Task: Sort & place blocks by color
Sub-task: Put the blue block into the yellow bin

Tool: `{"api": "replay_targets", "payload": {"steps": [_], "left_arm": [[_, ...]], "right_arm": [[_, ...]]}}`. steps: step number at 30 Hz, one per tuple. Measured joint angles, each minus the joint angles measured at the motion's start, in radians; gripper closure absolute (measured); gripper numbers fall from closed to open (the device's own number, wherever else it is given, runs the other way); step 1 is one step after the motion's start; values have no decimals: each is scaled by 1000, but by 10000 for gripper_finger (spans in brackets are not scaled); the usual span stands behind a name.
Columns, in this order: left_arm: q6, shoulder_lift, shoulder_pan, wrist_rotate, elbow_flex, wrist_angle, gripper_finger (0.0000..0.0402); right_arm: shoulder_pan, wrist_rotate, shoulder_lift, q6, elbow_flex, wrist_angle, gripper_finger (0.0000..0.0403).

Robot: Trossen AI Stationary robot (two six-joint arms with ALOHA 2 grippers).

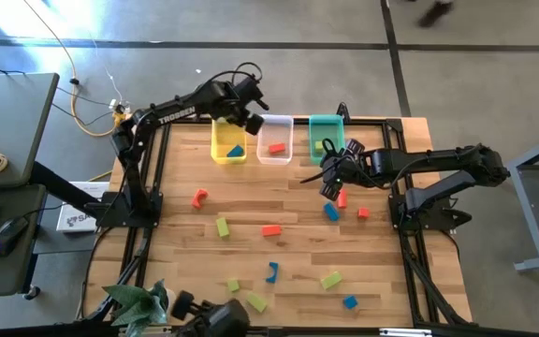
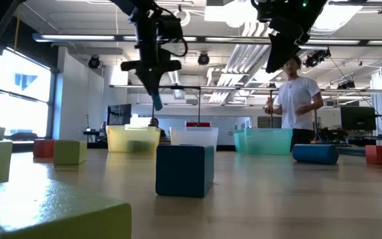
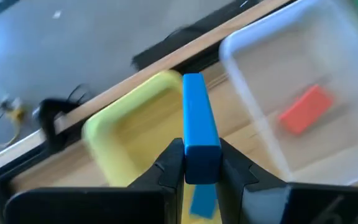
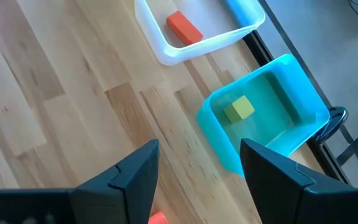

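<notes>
My inventory of the desk (image 1: 288, 271), as I read it from the feeds.

Left claw (image 3: 202, 167): closed on a blue bar (image 3: 199, 127), gripped near one end, the rest sticking out past the fingertips. It hangs above the yellow bin (image 1: 228, 140), at the edge nearest the clear bin (image 1: 275, 139). From the low view the bar (image 2: 156, 101) points down out of the claw, well above the bins.

Right claw (image 4: 197, 163): jaws partly open, nothing between them. It hovers over bare wood just in front of the teal bin (image 1: 326, 134).

Bins, in a row along the far edge:
- Yellow bin: one blue block (image 1: 236, 151) inside.
- Clear bin: one red block (image 1: 276, 148) inside.
- Teal bin: one green block (image 4: 238, 108) inside.

Loose blocks on the desk, as I count them from above:
- Red: arch (image 1: 199, 197) on the left side; bar (image 1: 270, 230) near the middle; two small pieces (image 1: 363, 213) close under the right arm.
- Blue: block (image 1: 331, 212) beside those red pieces; arch (image 1: 271, 272) nearer the front; cube (image 1: 350, 302) at the front right.
- Green: block (image 1: 223, 227) left of the red bar; three more (image 1: 331, 280) spread along the front.

Beyond the desk: a person (image 2: 297, 99) stands in the room.
</notes>
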Motion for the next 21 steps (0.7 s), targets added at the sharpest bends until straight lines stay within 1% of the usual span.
{"api": "replay_targets", "payload": {"steps": [4, 9, 14, 21], "left_arm": [[1, 22, 22, 4, 0, -31, 363], [19, 53, 51, 68, 0, -88, 362], [42, 82, 63, 76, 0, -104, 362], [52, 111, 67, 150, 0, -104, 354]], "right_arm": [[-16, -1, 0, -1, 0, 0, 189], [-30, -26, 0, 0, 0, 0, 189], [-33, -32, 0, 25, 0, 0, 189], [-33, -95, 0, 79, 0, 0, 189]]}}
